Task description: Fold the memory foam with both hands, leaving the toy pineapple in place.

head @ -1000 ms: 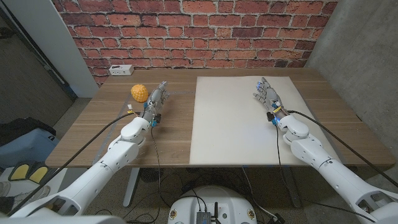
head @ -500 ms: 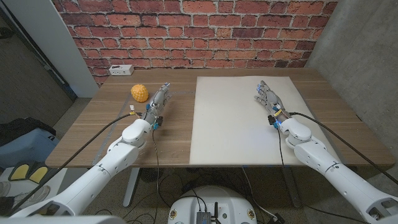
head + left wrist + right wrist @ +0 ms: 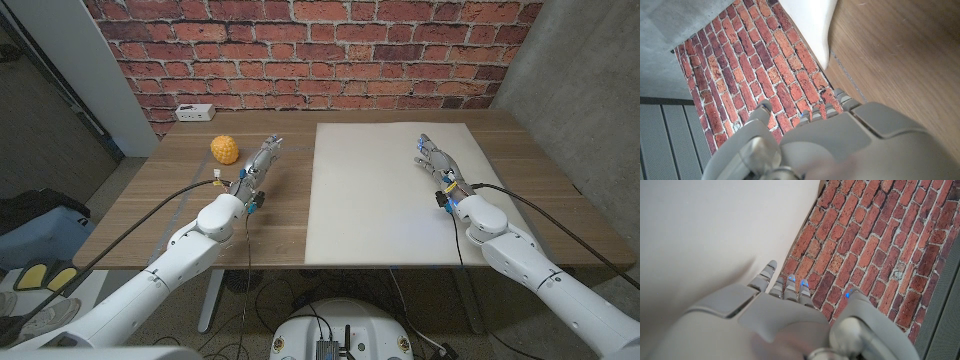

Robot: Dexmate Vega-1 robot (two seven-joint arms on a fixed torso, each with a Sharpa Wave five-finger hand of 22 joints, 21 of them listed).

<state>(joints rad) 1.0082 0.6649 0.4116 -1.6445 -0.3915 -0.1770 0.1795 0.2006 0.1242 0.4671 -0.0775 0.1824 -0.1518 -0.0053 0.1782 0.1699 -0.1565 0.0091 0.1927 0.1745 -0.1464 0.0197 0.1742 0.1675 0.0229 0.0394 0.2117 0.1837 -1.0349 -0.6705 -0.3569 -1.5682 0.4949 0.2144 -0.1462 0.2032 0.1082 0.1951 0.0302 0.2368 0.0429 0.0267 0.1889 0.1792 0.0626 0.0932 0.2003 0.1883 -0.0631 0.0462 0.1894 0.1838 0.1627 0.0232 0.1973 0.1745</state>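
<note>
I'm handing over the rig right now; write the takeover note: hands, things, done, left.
Left hand: open, holding nothing, over bare table between the toy pineapple and the foam's left edge.
Right hand: open, holding nothing, over the foam's far right part.
Memory foam: lying flat and unfolded.
Done: nothing gripped, no fold.
Left: take hold of the foam with both hands and fold it, without touching the pineapple.

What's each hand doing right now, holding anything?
Left hand: open, holding nothing, over bare table beside the toy pineapple.
Right hand: open, holding nothing, over the memory foam.
</note>
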